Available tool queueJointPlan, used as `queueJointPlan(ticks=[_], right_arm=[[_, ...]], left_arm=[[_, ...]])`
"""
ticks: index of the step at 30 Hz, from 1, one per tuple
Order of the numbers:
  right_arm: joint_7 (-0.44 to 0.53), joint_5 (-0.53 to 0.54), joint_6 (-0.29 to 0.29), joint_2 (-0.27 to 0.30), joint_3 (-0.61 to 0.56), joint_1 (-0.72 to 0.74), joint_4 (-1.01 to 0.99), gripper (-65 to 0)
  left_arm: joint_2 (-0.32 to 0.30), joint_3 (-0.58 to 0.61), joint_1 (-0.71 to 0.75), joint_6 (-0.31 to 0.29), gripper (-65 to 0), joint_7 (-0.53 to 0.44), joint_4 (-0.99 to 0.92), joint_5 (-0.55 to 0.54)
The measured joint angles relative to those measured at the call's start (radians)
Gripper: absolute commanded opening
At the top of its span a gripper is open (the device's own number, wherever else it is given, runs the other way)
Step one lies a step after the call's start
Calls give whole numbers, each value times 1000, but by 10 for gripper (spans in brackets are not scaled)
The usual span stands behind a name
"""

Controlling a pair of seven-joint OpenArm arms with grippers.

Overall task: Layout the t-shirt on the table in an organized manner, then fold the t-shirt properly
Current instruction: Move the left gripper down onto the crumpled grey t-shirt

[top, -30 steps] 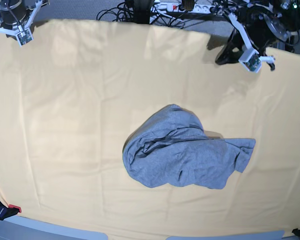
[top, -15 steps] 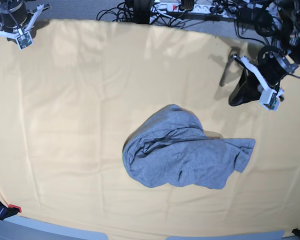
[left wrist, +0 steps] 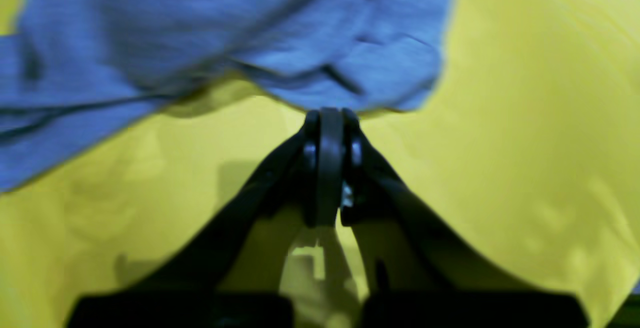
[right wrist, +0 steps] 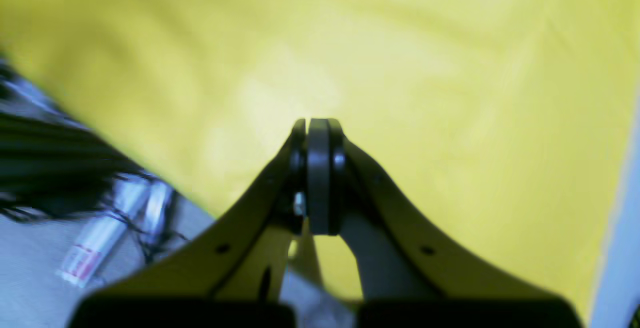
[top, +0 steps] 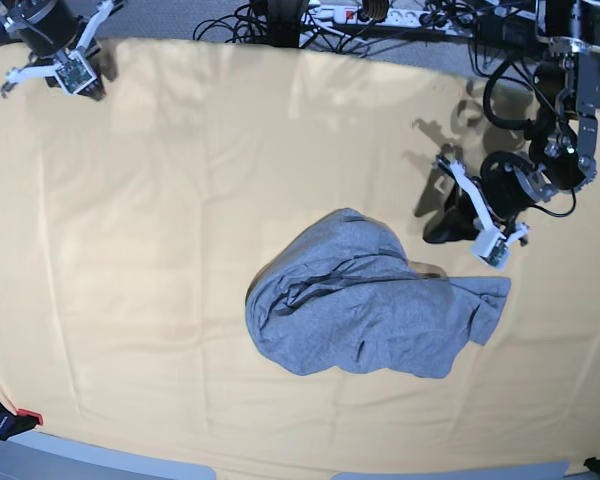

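While the t-shirt (top: 370,305) lies crumpled mid-table (top: 140,250), its long axis running left to right in the base view, my left gripper (top: 442,235) hangs pinched closed just above it; my right gripper (right wrist: 317,130), also closed, hovers at the far corner.

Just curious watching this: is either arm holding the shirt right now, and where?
Nothing is held. Both sets of jaws are shut and empty; the t-shirt lies crumpled on the table.

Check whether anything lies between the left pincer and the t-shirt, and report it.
Nothing visible does. The left pincer, jaws shut, hangs just beyond the crumpled t-shirt, with only bare yellow table cloth between them. The left wrist view shows the same: shirt edge straight ahead, no object in the gap.
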Motion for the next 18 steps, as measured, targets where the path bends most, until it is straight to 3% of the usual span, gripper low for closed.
queueJointPlan(ticks=[3, 9, 12, 14, 18], right_arm=[[-10, 13, -61, 2, 1, 68, 0, -650], [-14, 76, -13, 2, 1, 130, 0, -650], [-19, 79, -13, 2, 1, 125, 0, -650], [-44, 78, -24, 3, 1, 126, 0, -650], [-53, 78, -24, 0, 1, 114, 0, -650]], left_arm=[[-24, -19, 5, 0, -650, 8, -1, 1], [-54, -21, 3, -4, -650, 6, -1, -51], [-53, -10, -3, -105, -650, -43, -1, -93], [-50, 23, -34, -134, -650, -52, -1, -95], [-31, 138, -143, -119, -650, -66, -7, 12]])
